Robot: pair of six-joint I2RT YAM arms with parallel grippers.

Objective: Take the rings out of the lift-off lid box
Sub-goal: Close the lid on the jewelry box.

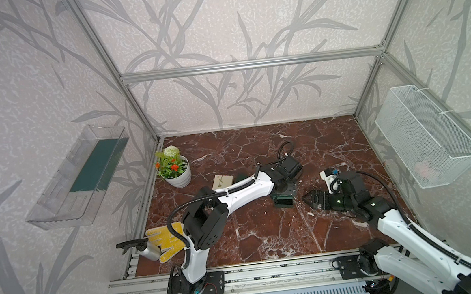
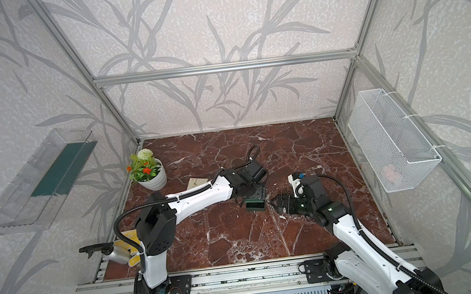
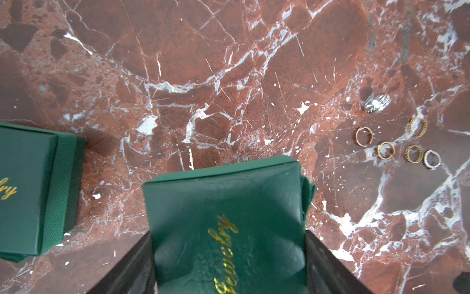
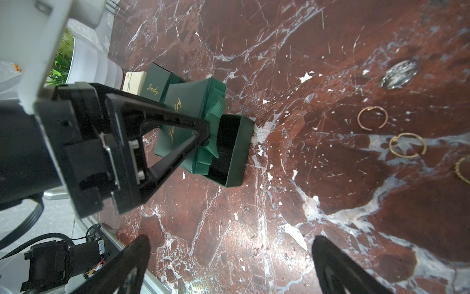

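Rings (image 3: 379,150): five thin hoops, four gold-toned and one silvery, lie loose on the red veined marble worktop (image 3: 229,76) near its middle, outside the box. They are close together but not stacked. A silver oval piece (image 3: 376,103) lies just beside them.

Box base (image 4: 234,150): square, green, open. Only black lining shows inside.

Lid (image 3: 229,224): green leatherette with gold script, dented and tilted over the base, clenched in the left pincer (image 4: 203,132).

Right pincer (image 4: 230,241): spread wide, grasping nothing, above bare marble.

Second green box (image 3: 30,188): closed, with a cream box (image 4: 134,80) to its left.
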